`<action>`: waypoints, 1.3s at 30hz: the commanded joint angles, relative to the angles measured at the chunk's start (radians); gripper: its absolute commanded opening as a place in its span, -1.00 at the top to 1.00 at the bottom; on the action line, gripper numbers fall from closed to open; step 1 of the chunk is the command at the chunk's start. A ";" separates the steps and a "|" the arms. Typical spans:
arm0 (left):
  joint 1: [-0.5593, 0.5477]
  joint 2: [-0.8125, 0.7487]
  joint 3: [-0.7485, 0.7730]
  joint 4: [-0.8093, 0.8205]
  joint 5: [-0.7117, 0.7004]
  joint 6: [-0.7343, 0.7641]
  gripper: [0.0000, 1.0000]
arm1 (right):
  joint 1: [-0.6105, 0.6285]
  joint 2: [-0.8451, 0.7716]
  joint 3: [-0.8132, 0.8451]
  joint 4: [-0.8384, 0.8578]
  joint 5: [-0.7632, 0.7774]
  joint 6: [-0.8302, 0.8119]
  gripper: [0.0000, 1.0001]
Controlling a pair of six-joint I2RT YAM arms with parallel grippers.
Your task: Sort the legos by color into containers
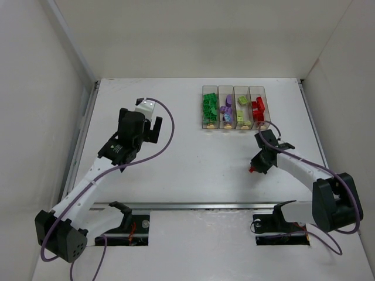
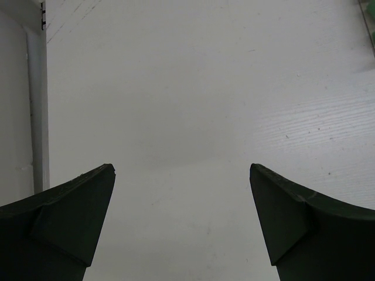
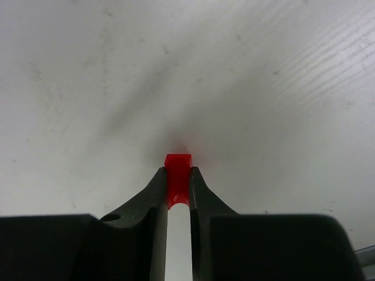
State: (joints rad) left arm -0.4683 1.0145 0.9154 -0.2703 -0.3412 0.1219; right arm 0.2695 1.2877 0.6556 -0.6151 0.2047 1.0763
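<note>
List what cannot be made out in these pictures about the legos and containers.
- Top external: the count of legos in the containers; too small, piled together.
- Right wrist: most of the red lego; fingers of the right gripper cover it.
- Left wrist: a greenish sliver; cut off by the right edge.
- Top external: the yellowish marks in the containers; too small.

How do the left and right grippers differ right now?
The left gripper is open and empty; the right gripper is shut on a red lego. The left gripper sits well left of the containers; the right gripper is close to their near end, on the red side. Both are over bare table.
</note>
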 commanded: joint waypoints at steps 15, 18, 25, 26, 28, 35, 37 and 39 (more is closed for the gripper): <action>0.023 0.159 0.115 0.043 -0.062 -0.001 -0.98 | -0.133 0.315 0.706 0.434 -0.062 -1.003 1.00; 0.033 0.208 0.149 0.043 -0.074 -0.001 -0.98 | -0.159 0.528 0.919 0.382 -0.111 -1.122 1.00; 0.115 0.301 0.238 0.043 -0.074 0.009 -0.98 | -0.168 0.780 1.162 0.336 -0.060 -1.176 1.00; 0.115 0.311 0.238 0.043 -0.074 0.009 -0.98 | -0.168 0.789 1.171 0.336 -0.041 -1.176 0.99; 0.126 0.324 0.254 0.043 -0.074 0.009 -0.98 | -0.168 0.803 1.184 0.345 -0.015 -1.176 0.76; 0.145 0.354 0.264 0.063 -0.062 0.028 -0.98 | -0.168 0.803 1.208 0.356 0.013 -1.176 0.04; 0.145 0.354 0.264 0.063 -0.051 0.028 -0.98 | -0.168 0.812 1.240 0.318 -0.007 -1.185 -0.24; 0.145 0.354 0.273 0.063 -0.051 0.028 -0.98 | -0.168 0.812 1.271 0.281 -0.051 -1.185 -0.29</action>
State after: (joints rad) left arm -0.3294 1.3777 1.1362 -0.2466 -0.3927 0.1413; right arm 0.0994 2.1323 1.8488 -0.3161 0.1867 -0.0944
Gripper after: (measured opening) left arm 0.989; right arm 0.636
